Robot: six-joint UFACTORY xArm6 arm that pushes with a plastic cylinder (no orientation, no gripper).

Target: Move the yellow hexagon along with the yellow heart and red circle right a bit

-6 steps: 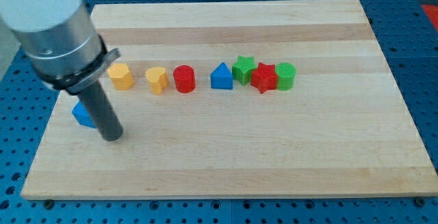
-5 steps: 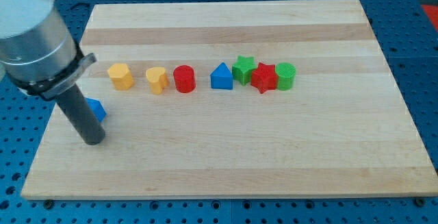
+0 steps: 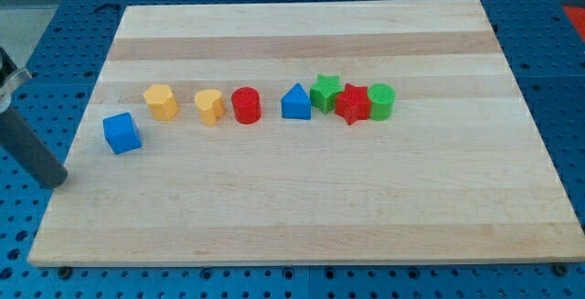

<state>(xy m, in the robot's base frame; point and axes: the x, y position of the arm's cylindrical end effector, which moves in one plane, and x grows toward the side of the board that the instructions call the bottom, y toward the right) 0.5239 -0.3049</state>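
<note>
The yellow hexagon, the yellow heart and the red circle stand in a row on the left half of the wooden board, a small gap between each. My tip is at the board's left edge, below and to the left of the yellow hexagon, apart from every block. The blue cube is the block nearest to it.
To the right of the red circle stands a blue triangle. A green star, a red star and a green circle cluster close together right of it. A blue perforated table surrounds the board.
The rod has moved left, from over the blue cube out to the board's left edge. The blue cube is now fully uncovered. The other blocks have not moved.
</note>
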